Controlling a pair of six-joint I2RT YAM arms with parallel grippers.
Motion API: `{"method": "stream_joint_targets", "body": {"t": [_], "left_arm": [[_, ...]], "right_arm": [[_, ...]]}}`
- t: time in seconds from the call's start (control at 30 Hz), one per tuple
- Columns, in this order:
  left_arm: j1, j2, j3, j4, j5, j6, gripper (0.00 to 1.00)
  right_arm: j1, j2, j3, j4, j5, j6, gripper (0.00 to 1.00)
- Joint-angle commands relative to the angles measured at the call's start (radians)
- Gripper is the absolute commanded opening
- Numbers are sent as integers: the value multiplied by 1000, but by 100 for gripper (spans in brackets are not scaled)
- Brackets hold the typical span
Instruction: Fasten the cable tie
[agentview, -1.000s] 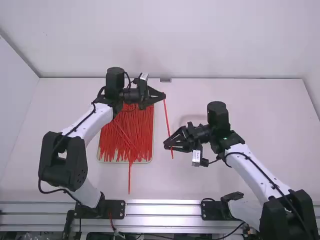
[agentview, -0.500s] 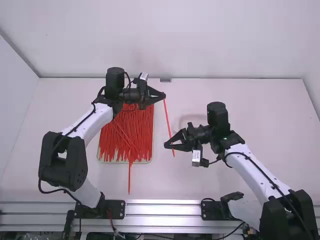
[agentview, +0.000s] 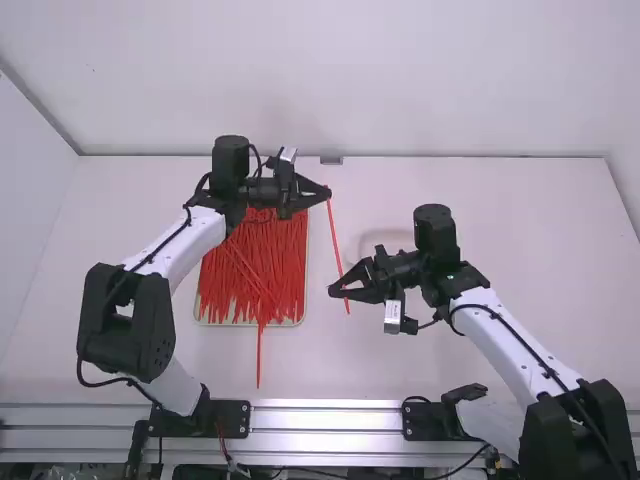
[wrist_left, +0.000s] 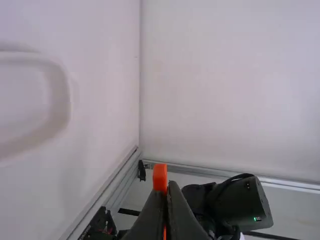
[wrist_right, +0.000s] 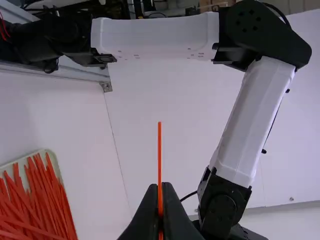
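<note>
Pinching the cable tie (agentview: 335, 250) at both ends, apparently head in left gripper (agentview: 322, 192), tail in right gripper (agentview: 337, 288); next up, curling tail into head.

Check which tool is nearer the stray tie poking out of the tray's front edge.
Right. The right tool sits just off the tray's right edge, nearer the stray tie; the left tool is up past the tray's far end.
</note>
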Motion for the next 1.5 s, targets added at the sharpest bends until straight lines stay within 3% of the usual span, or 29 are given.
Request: {"method": "stream_joint_targets", "body": {"t": [0.0,0.23,0.5,1.03,1.13,1.23,1.47], "left_arm": [[-2,-4,-13,-7,13,32,2],[-4,-4,-14,-21,13,51,2],[-24,-4,-14,-28,18,60,2],[-39,-4,-15,-58,21,97,2],[-49,-4,-15,-54,20,105,2],[-48,-4,-15,-55,21,113,2],[-49,-4,-15,-60,72,171,2]], "right_arm": [[0,4,18,-4,-18,5,0],[0,4,18,-3,-18,5,0],[0,4,18,5,0,2,10],[-29,4,18,24,0,6,13],[-26,4,18,29,0,5,11],[-26,4,18,31,-2,5,0],[-29,4,18,34,-2,5,0]]}}
